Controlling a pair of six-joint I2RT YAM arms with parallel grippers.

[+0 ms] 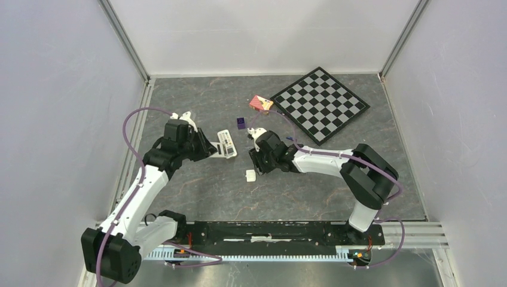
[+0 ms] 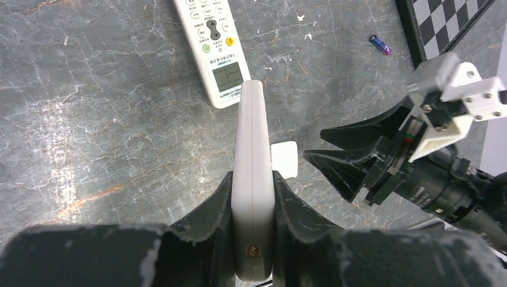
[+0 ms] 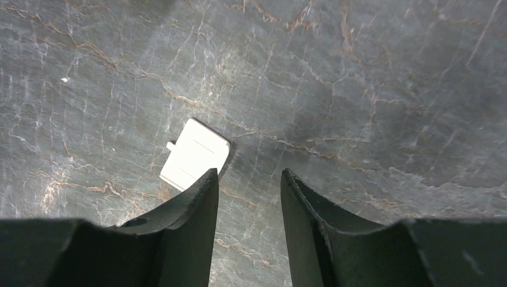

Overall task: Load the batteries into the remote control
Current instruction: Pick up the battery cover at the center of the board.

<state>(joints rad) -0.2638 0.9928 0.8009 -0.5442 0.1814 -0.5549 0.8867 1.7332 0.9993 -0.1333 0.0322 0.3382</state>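
Grey marbled desk [image 3: 359, 89] is carrying the work. Left tool [image 2: 253, 179] is clamping the remote control [image 2: 251, 131] edge-up, long axis pointing away. Right tool [image 3: 248, 173] is hovering empty, jaws apart. One battery [image 2: 379, 45] is lying beside the right wrist, toward the chessboard [image 1: 320, 103], so the right arm is nearer.

The remote control [image 2: 253, 149] shows edge-on only; the white remote [image 2: 212, 42] is cut off
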